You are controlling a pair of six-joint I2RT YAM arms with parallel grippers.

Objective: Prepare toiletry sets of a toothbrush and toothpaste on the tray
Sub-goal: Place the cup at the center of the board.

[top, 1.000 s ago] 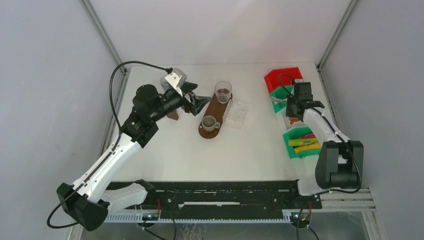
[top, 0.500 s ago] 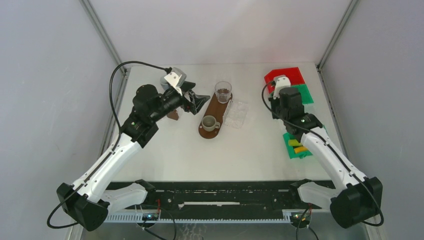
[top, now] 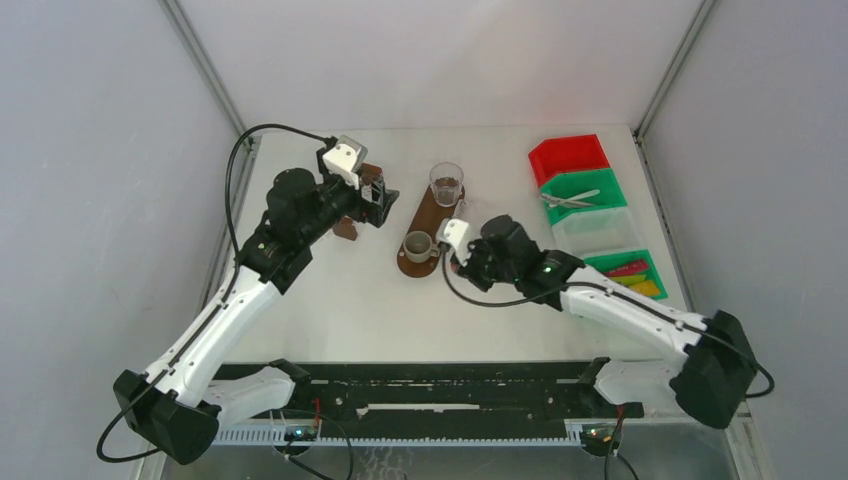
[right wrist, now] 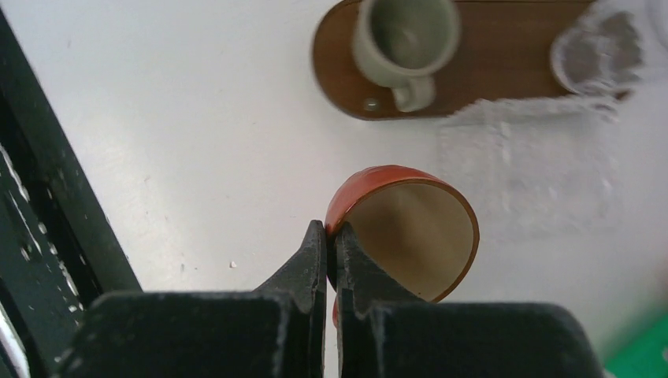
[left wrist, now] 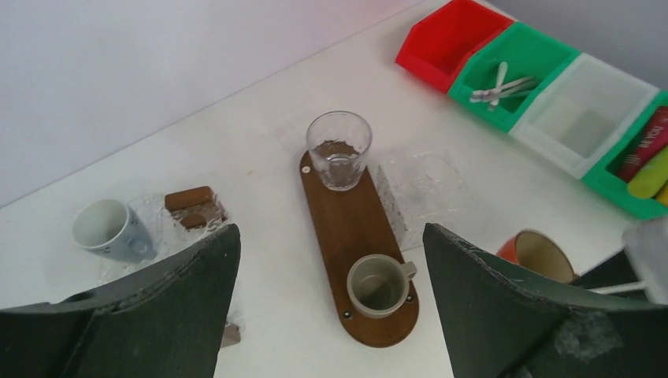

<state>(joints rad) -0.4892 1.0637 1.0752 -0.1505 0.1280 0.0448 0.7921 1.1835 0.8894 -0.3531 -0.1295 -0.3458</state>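
Right gripper (right wrist: 331,236): jaws pressed together on the rim of an orange cup (right wrist: 417,244), one finger inside the wall and one outside. Cup mouth faces the wrist camera, tan inside. The cup hangs clear of the table. It is held just off the near end of the wooden tray (right wrist: 488,71), beside a clear plastic blister pack (right wrist: 528,165).

Left gripper (top: 378,203): fingers (left wrist: 157,315) spread wide, nothing between them, touching nothing. It hangs above the table left of the tray, pointing toward it.

On the tray: glass tumbler (left wrist: 339,150) at the far end, grey-green mug (left wrist: 378,285) at the near end, bare wood between. No toiletries on it.

Toothpaste (left wrist: 650,157): a pink-red tube and a lime-green one lie side by side in the nearest green bin (top: 655,292) on the right side of the table, well apart from the tray and both grippers.

White toothbrushes (left wrist: 496,85) lie in the other green bin (left wrist: 543,55), between a red bin (left wrist: 453,39) and a clear white bin (left wrist: 579,122).

Far left: white mug (left wrist: 106,228) beside brown blocks (left wrist: 193,209) in clear wrap.
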